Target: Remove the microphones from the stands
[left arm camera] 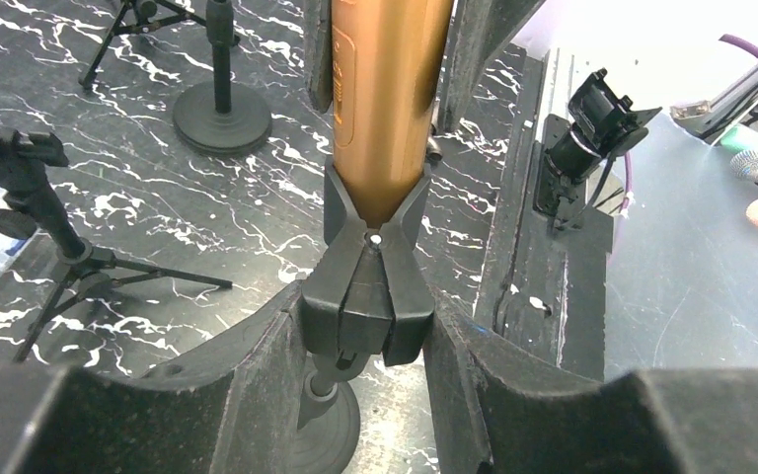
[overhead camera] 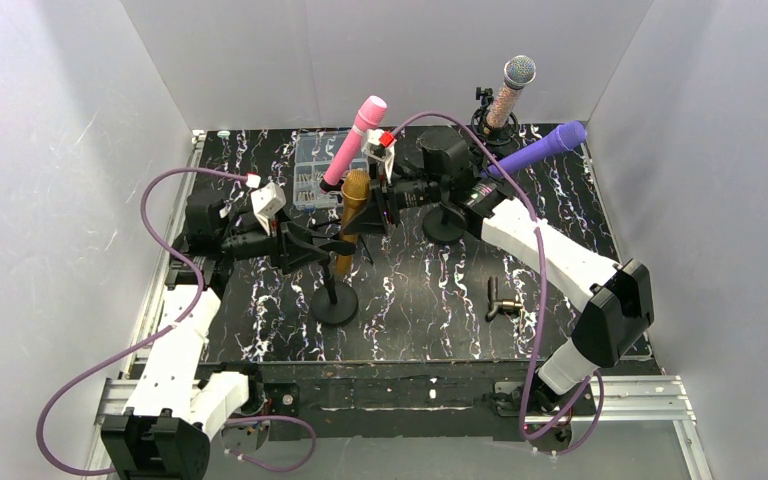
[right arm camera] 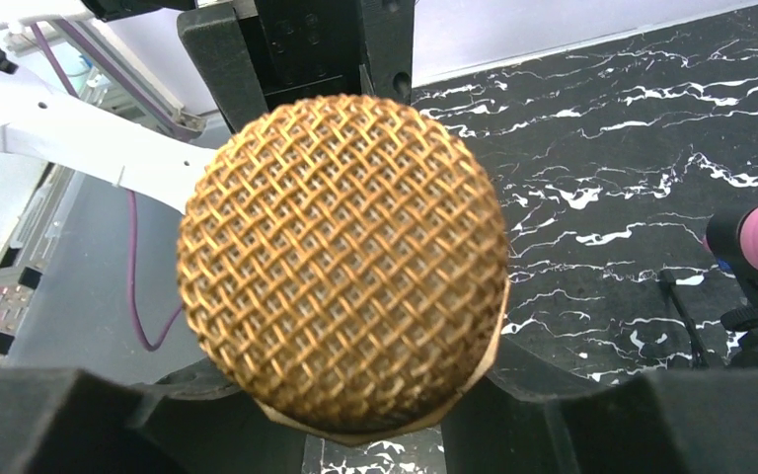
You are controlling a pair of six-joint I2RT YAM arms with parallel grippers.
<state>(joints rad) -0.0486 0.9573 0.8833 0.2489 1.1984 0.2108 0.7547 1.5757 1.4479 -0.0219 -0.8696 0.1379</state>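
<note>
From 9 o'clock the left gripper [overhead camera: 332,246] clamps the black plastic clip [left arm camera: 365,286] of the round-based black stand [overhead camera: 335,303]; the gold mesh-headed metal microphone [overhead camera: 352,212] sits wedged in it, centre-table. From 3 o'clock the right gripper [overhead camera: 382,198] pinches its barrel; an off-axis pull, or a slipping left hold, could tip the stand.

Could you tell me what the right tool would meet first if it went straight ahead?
The gold microphone, its barrel already between the fingers.
</note>
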